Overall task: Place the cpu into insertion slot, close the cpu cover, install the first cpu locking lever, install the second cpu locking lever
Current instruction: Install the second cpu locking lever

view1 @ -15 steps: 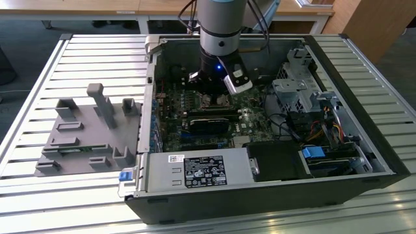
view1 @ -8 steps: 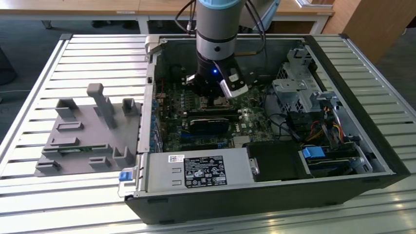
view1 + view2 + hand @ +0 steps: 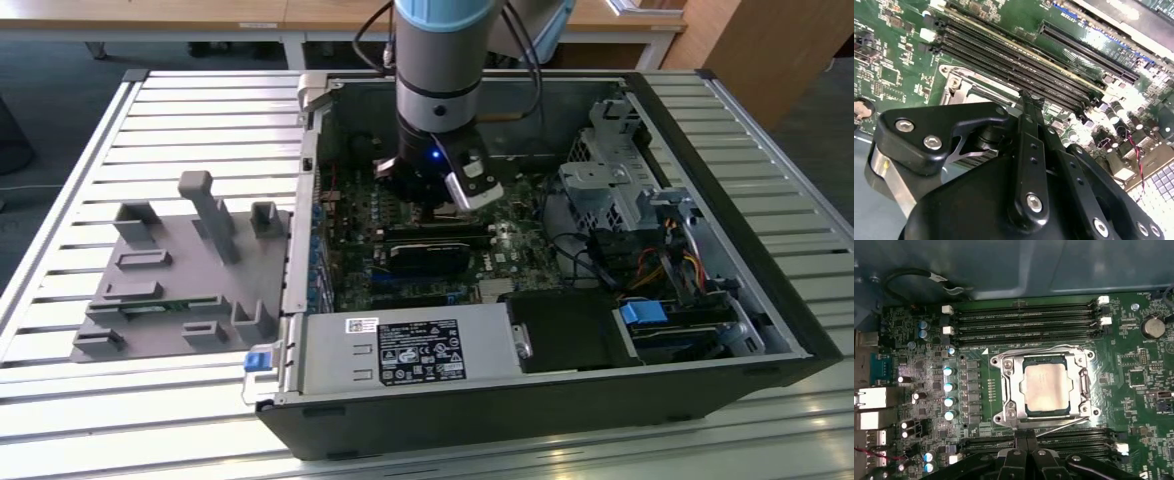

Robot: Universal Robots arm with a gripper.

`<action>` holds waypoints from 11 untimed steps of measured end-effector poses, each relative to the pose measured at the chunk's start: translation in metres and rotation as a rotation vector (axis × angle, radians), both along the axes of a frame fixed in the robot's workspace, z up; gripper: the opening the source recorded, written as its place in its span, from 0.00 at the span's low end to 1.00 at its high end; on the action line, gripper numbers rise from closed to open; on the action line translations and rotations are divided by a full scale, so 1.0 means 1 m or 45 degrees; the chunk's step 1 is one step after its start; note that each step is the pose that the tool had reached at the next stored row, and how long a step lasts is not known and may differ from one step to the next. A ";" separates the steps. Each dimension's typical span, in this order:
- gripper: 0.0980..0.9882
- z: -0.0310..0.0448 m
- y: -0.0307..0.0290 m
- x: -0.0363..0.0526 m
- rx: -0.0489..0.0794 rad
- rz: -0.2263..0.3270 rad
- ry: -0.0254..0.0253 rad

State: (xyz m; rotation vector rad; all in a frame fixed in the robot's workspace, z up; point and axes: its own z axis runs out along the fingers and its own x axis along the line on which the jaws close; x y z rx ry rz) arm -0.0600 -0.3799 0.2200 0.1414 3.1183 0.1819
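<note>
**CPU seated, cover down, fingers at socket edge**

Fingers [image 3: 1026, 447] nearest the lens in the first wrist view, pressed together, tips at the socket's near edge, holding nothing that I can see. Left of them: capacitor row [image 3: 948, 387]. Straight ahead: cpu [image 3: 1047, 387] seated in the insertion slot [image 3: 1081, 412], cpu cover [image 3: 1009, 385] lying flat around it. Thin locking lever [image 3: 1069, 421] runs crosswise just past the tips. Memory slots [image 3: 1024, 320] beyond. Right: coin cell [image 3: 1153, 327]. Nothing blocks the way.

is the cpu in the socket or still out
In. In the first wrist view the cpu lies flat inside the insertion slot, framed by the cpu cover.
</note>
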 end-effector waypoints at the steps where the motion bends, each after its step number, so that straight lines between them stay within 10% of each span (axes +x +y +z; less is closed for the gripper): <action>1: 0.01 -0.0009 -0.0001 -0.0004 0.004 0.000 -0.0001; 11: 0.01 -0.0125 -0.0013 -0.0021 0.040 0.000 0.0000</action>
